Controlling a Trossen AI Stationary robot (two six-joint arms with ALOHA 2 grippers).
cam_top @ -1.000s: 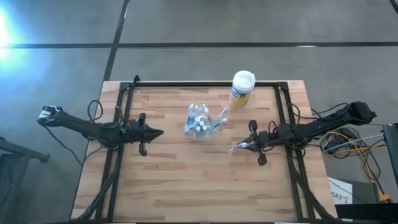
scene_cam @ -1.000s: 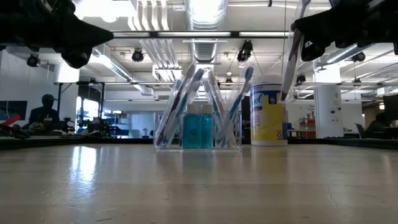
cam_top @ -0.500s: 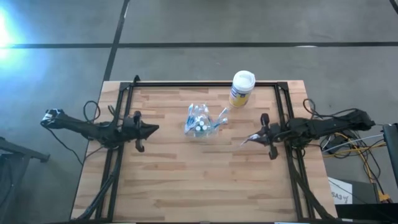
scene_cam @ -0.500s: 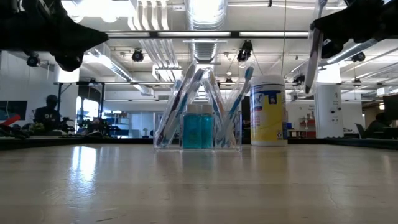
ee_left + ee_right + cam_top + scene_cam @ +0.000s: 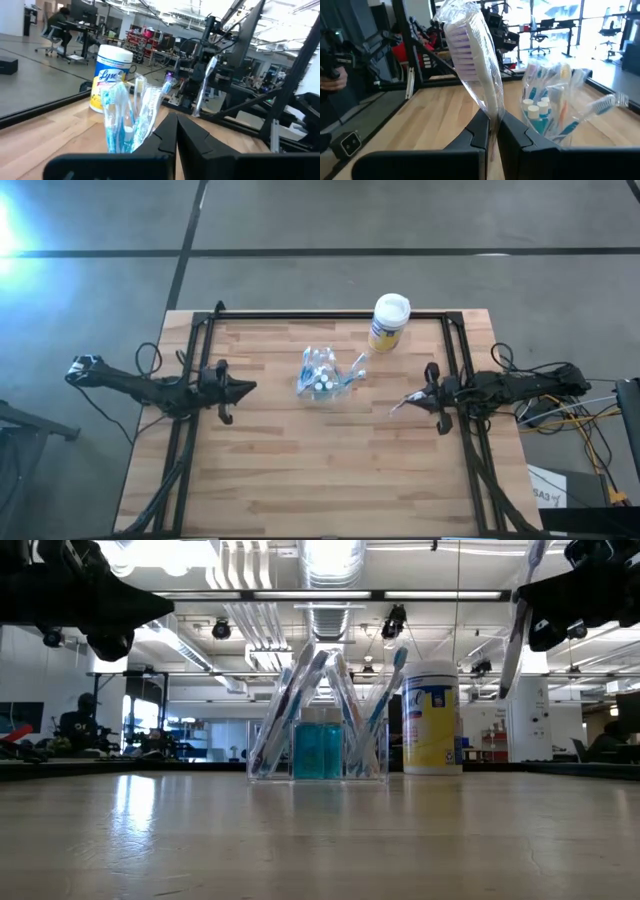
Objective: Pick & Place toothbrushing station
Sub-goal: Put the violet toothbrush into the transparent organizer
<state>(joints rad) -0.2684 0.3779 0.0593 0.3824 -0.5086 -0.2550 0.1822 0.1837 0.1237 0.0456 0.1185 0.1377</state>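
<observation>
The toothbrushing station [image 5: 322,372] is a clear plastic holder standing on its base at the table's middle, with several toothbrushes and small blue bottles in it. It also shows in the low view [image 5: 320,730] and in both wrist views [image 5: 131,117] [image 5: 555,102]. My right gripper [image 5: 428,394] is to the right of the station, near the table's right edge. It is shut on a white toothbrush with purple bristles in a clear wrapper [image 5: 472,55]. My left gripper [image 5: 252,388] is shut and empty to the left of the station. My right gripper pinches the wrapped toothbrush's handle [image 5: 493,116] between its two fingers. The bristle end [image 5: 462,47] sticks up above the fingertips. The toothbrush [image 5: 518,625] is tilted and lifted clear of the table.
A yellow canister with a white lid [image 5: 389,322] stands at the far edge, to the right of the station. A black frame rail [image 5: 330,314] runs along the table's far, left and right sides. Bare wood [image 5: 320,470] lies on the near side.
My right gripper has gone toward the table's right edge with the toothbrush, away from the station, and the brush stays clear of the table. My left gripper has drawn back a little toward the table's left edge.
</observation>
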